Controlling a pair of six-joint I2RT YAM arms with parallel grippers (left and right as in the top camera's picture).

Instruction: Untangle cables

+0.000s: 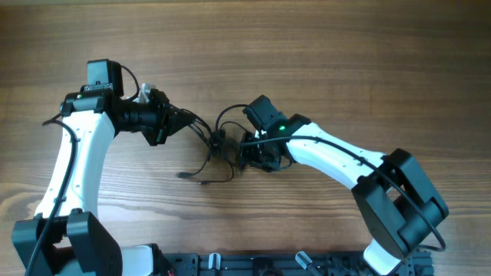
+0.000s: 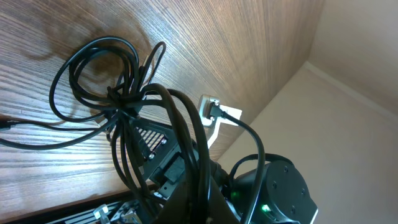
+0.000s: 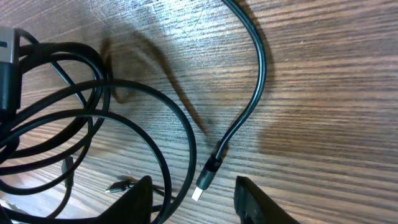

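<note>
Left fingers (image 1: 182, 121) tight on the cables (image 2: 124, 106), right fingers (image 3: 138, 202) apart, a silvery plug end (image 3: 202, 183) between them

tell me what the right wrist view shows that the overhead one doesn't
Only right wrist: a silvery plug lying on the wood between the open right pincer's fingers, touching neither. Only overhead: the left pincer shut at the left side of the cables, and loose ends trailing toward the near edge. Both: dark cable loops on the wooden table.
</note>
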